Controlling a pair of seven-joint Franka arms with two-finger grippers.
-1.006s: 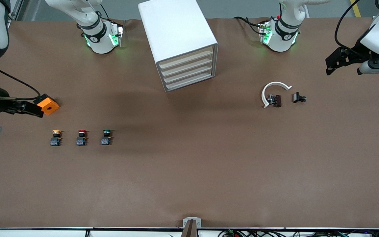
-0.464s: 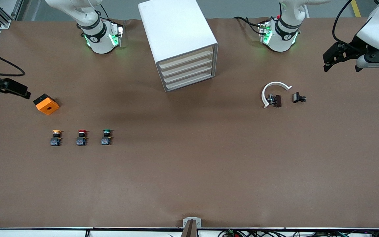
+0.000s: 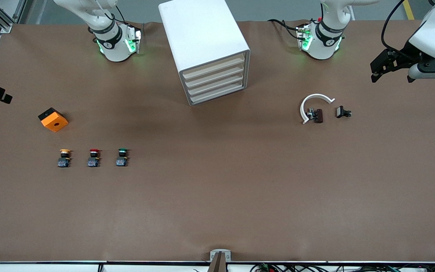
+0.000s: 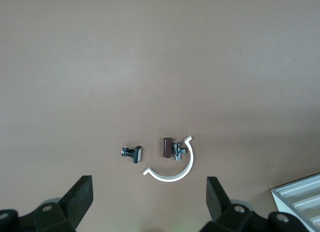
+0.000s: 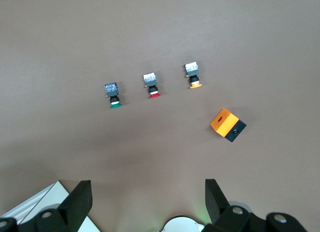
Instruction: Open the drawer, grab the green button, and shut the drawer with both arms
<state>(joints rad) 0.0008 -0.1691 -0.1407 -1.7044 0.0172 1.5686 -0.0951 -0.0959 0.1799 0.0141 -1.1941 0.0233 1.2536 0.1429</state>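
The big white box-shaped cabinet (image 3: pixel 205 49) stands between the two arm bases. Its four cream-fronted drawers face the front camera, turned a bit toward the left arm's end of the table. The lowest drawer (image 3: pixel 217 95) is pushed in, and its long side runs across the cabinet's front.

The small green-capped button on a black blocky body (image 3: pixel 121 157) lies on the brown table (image 3: pixel 217 196), not in a drawer. It is nearer the front camera than the cabinet, toward the right arm's end. It lies on its side, with its cap pointing toward the arm bases. Beside it in a row are a red-capped button (image 3: pixel 93 158) and an orange-capped button (image 3: pixel 64 158). An orange and black block (image 3: pixel 53 119) sits near them.

The left gripper (image 4: pixel 150 197) hangs open and holds nothing, over the left arm's end of the table. The right gripper (image 5: pixel 148 194) hangs open and empty over the other end.

Only the left wrist view shows a white curved clip (image 4: pixel 172 167) up close, with a small brown part (image 4: pixel 167 147) in its curve and a small black part (image 4: pixel 133 152) near it.
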